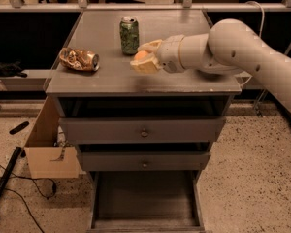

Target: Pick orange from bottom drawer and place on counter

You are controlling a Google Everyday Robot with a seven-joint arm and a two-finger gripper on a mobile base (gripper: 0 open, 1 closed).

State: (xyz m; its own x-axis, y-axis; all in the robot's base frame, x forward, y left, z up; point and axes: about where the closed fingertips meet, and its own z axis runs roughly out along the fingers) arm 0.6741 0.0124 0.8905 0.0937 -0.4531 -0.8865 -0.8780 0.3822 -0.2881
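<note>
My gripper point(144, 58) is shut on the orange point(141, 56), a small round orange fruit held between its pale fingers. It hovers just above the middle of the grey counter point(111, 76), to the right of a green can point(129, 35). The arm reaches in from the right and hides the counter's right part. The bottom drawer point(144, 198) is pulled open below, and its dark flat floor shows nothing on it.
A shiny gold-brown crushed can point(78, 59) lies at the counter's left edge. Two shallower knobbed drawers point(144, 133) are slightly open. A cardboard box point(46, 149) stands left of the cabinet, with cables on the floor.
</note>
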